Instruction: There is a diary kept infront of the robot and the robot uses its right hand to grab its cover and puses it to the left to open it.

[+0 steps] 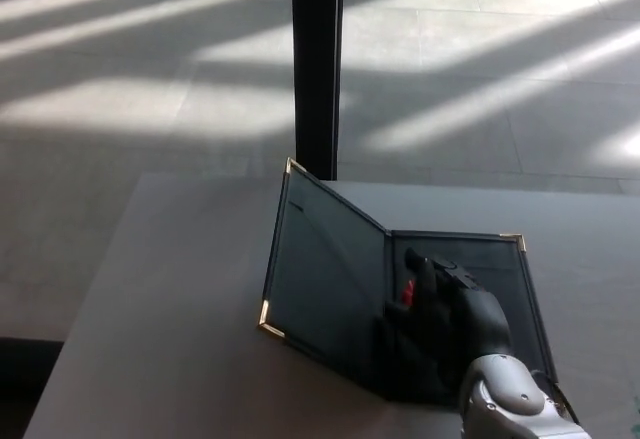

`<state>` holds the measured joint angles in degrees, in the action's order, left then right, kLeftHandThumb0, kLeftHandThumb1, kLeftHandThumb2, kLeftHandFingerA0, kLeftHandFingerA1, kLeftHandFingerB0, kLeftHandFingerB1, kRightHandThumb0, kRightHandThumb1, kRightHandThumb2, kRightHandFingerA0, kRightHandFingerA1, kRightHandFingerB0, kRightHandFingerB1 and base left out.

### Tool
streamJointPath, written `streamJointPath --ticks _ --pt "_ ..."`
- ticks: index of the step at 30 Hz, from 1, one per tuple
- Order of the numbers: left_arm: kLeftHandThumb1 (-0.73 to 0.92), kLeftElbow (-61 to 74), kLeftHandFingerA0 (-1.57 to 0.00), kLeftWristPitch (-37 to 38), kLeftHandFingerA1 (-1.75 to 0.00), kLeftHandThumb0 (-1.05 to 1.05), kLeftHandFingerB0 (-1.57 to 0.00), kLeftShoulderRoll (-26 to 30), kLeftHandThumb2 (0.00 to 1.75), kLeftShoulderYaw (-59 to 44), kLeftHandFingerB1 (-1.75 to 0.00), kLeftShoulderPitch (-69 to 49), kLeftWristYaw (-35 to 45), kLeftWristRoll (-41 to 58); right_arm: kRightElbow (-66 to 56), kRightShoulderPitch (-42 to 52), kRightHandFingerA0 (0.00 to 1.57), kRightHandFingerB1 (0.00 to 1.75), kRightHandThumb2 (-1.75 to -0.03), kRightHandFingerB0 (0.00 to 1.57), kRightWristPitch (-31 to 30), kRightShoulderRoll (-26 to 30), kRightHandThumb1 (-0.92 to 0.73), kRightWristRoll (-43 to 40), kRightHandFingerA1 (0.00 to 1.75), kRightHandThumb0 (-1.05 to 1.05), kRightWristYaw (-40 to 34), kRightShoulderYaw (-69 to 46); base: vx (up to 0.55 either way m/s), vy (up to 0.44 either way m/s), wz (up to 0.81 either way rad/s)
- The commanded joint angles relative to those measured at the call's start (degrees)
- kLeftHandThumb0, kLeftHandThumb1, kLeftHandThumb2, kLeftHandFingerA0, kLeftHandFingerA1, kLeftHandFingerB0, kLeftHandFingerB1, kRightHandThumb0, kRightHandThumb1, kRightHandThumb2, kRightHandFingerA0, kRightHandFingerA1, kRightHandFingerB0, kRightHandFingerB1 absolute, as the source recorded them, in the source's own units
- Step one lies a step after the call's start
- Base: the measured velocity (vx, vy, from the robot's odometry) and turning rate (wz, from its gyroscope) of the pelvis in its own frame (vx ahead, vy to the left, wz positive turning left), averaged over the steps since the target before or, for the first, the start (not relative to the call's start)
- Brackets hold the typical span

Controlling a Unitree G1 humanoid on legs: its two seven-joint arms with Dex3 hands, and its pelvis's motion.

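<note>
The diary (330, 279) is lying toward the right of the grey desk (170, 309), just in front of the robot, and it is standing most of the way open: the back board is resting flat on the desk while the cover (325, 274) is leaning over to the left, tilted and not yet down. The right hand (445, 324) is sitting over the spine area and the lower part of the inner page, low in the picture. Its fingers (425, 274) are reaching up toward the fold, but dark hand against dark board is making it impossible to tell whether they are spread, curled, or pinching anything.

The cover is looking stiff and flat, holding its angle without sagging, with small gold corner pieces (265, 316) at the edges. It is probably light, and its smooth surface may be slippery under the fingers. Judging from this, a push on the inner face near the free edge would be giving the best leverage; pressing close to the spine would be giving little, and could be sliding the whole diary across the desk.

The lower right corner of the diary is hiding behind the wrist. The left hand is not showing at all. A black post (316, 64) is standing behind the desk, and strong sun stripes on the floor are leaving the desk in shade.
</note>
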<state>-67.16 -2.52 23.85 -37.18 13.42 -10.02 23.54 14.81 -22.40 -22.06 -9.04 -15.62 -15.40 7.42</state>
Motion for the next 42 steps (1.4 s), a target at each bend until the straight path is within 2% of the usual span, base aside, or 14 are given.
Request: streamJointPath --ticks 1,7,8,10,11,14,22,27,28,33,34,35,36,42 --pt "0.92 0.17 -0.62 -0.46 -1.24 -0.85 -0.19 1.60 1.60 1.28 -0.96 1.26 -0.66 -1.05 5.26 -5.29 0.31 0.48 -0.85 0.21 2.84 -1.60 -0.92 5.33 0.66 -0.70 -0.02 0.86 0.00 0.000 0.00" --pt "0.92 0.76 -0.65 -1.29 -1.25 -0.84 -0.25 2.00 1.60 1.70 -0.99 2.18 -1.48 -0.74 10.59 -10.33 0.35 0.50 -0.79 0.24 5.20 -5.71 -0.92 8.24 0.69 -0.76 0.29 3.52 0.00 0.000 0.00" --pt "0.92 0.22 -0.51 -1.16 -1.19 -0.86 -0.17 2.28 1.61 1.88 -0.95 2.36 -0.65 -0.79 11.05 -10.68 0.45 0.52 -1.19 0.13 4.79 -7.42 -0.74 9.22 0.73 -0.61 -0.23 5.00 0.00 0.000 0.00" --pt "0.92 -0.20 -0.61 -1.00 -1.23 -0.84 -0.16 2.50 1.60 2.17 -0.93 2.92 -0.20 -0.85 11.19 -10.66 0.43 0.54 -1.20 0.17 4.52 -8.67 -0.80 9.56 0.73 -0.67 0.86 6.99 0.00 0.000 0.00" --pt "0.92 -0.30 -0.63 -1.02 -1.23 -0.81 -0.18 2.52 1.60 2.33 -0.94 3.12 -0.38 -0.93 11.38 -10.71 0.36 0.51 -0.85 0.24 4.58 -8.73 -0.92 9.86 0.70 -0.73 0.97 7.50 0.00 0.000 0.00" --pt "0.92 -0.06 -0.47 -1.10 -1.17 -0.86 -0.09 2.37 1.61 2.49 -0.91 3.61 0.02 -0.52 11.82 -10.20 0.36 0.53 -0.83 0.24 4.69 -10.19 -0.92 10.05 0.70 -0.72 0.78 9.02 0.00 0.000 0.00" --pt "0.92 -0.92 -0.59 -0.91 -1.24 -0.88 -0.19 2.66 1.61 2.49 -0.97 4.46 -1.10 -0.74 14.90 -7.78 0.27 0.54 -1.06 0.13 3.07 -10.69 -0.83 8.81 0.70 -0.76 -0.63 7.39 0.00 0.000 0.00" --pt "0.92 -0.62 -0.46 -1.68 -1.15 -0.84 -0.15 3.57 1.60 2.52 -0.93 5.72 -1.31 -0.72 14.92 -8.69 0.30 0.50 -1.09 0.11 -2.88 -8.55 -0.85 8.34 0.67 -0.72 -2.36 2.60 0.00 0.000 0.00" --pt "0.92 -0.75 -0.43 -1.73 -1.15 -0.90 -0.07 3.54 1.61 2.48 -0.90 5.59 -0.99 -0.60 14.45 -9.03 0.32 0.44 -0.84 0.12 -3.82 -8.40 -0.92 8.37 0.68 -0.74 -2.17 2.06 0.00 0.000 0.00" --pt "0.91 -1.10 -0.40 -1.15 -1.12 -0.88 -0.07 3.40 1.60 2.93 -0.89 5.13 -0.92 -0.90 14.19 -8.95 0.35 0.44 -0.83 0.12 -3.94 -8.98 -0.92 8.76 0.70 -0.74 -1.94 1.50 0.00 0.000 0.00" --pt "0.92 -1.12 -0.41 -1.11 -1.14 -0.89 -0.13 3.35 1.61 2.91 -0.93 4.95 -0.91 -0.84 14.13 -9.03 0.40 0.47 -1.18 0.01 -4.42 -9.24 -0.71 8.78 0.71 -0.54 -2.31 1.29 0.00 0.000 0.00" --pt "0.92 -0.95 -0.44 -1.32 -1.16 -0.88 -0.18 3.24 1.61 2.80 -0.96 4.76 -1.25 -0.70 13.95 -9.21 0.36 0.42 -0.81 0.12 -5.08 -9.51 -0.92 8.63 0.68 -0.77 -2.59 1.04 0.00 0.000 0.00" --pt "0.92 -0.67 -0.62 -1.36 -1.26 -0.87 -0.30 3.11 1.61 2.46 -1.03 4.75 -1.49 -0.32 12.60 -9.98 0.30 0.41 -0.83 0.10 -4.93 -9.81 -0.92 6.92 0.67 -0.72 -1.37 -0.11 0.00 0.000 0.00" --pt "0.92 -0.76 -0.60 -1.34 -1.23 -0.86 -0.21 3.04 1.60 1.86 -0.97 3.75 -1.41 -0.08 6.00 -16.40 0.40 0.40 -0.74 0.23 -7.60 -10.17 -0.92 1.31 0.59 -0.74 -1.51 -6.95 0.00 0.000 0.00"
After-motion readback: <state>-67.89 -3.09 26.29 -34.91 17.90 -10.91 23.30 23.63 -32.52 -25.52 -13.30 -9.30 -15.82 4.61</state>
